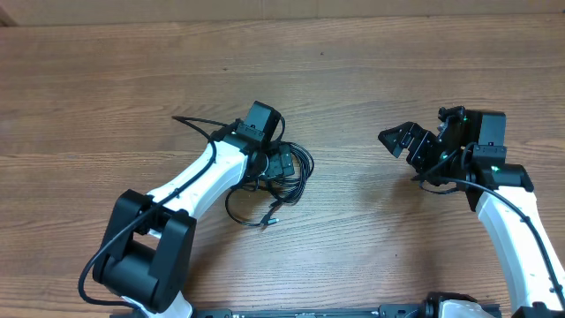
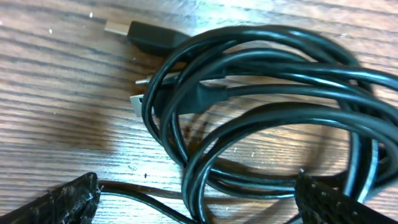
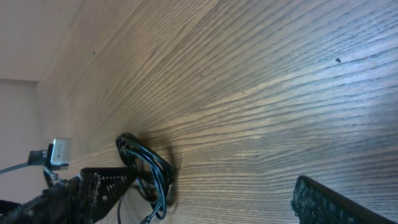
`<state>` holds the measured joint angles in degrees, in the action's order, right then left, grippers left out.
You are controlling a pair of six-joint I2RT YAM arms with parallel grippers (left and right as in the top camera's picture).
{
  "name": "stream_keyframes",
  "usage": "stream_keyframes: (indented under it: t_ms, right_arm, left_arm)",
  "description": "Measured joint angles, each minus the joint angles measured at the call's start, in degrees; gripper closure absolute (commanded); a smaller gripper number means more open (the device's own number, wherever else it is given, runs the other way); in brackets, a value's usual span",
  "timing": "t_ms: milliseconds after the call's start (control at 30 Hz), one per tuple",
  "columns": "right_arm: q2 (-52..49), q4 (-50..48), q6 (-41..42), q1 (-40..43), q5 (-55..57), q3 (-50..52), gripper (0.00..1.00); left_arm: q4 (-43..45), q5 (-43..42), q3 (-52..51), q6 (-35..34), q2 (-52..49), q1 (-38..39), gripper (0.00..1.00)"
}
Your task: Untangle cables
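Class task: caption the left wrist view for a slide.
Open left gripper poised over coiled black cables, plugs showing, on a wooden table.

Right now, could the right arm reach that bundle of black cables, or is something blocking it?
Probably yes: only bare wooden table lies between the right gripper and the cable bundle. The left gripper sits over it, though, so room looks tight.

Left arm [image 1: 190, 181] and right arm [image 1: 516, 231]: white shells, black joints.
Black wires [image 1: 196, 123] along both; black right gripper [image 1: 399, 140], green light [image 1: 495, 165] behind.
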<state>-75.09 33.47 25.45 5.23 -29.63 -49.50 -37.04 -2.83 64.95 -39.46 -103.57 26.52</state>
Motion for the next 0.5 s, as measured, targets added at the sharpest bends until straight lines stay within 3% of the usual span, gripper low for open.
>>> stream_keyframes:
  t_ms: [200, 267, 333, 500]
  right_arm:
    - [-0.2, 0.0, 0.0, 0.0, 0.0, 0.0, 0.00]
    - [-0.2, 0.0, 0.0, 0.0, 0.0, 0.0, 0.00]
    - [-0.2, 0.0, 0.0, 0.0, 0.0, 0.0, 0.00]
    - [-0.2, 0.0, 0.0, 0.0, 0.0, 0.0, 0.00]
  left_arm:
    - [0.1, 0.4, 0.0, -1.4, -3.2, 0.5, 0.01]
    - [0.4, 0.7, 0.3, -2.1, -3.4, 1.1, 0.08]
    - [0.6, 1.2, 0.4, -2.8, -3.6, 1.8, 0.25]
    - [1.4, 1.8, 0.4, -4.2, -4.0, 3.3, 0.28]
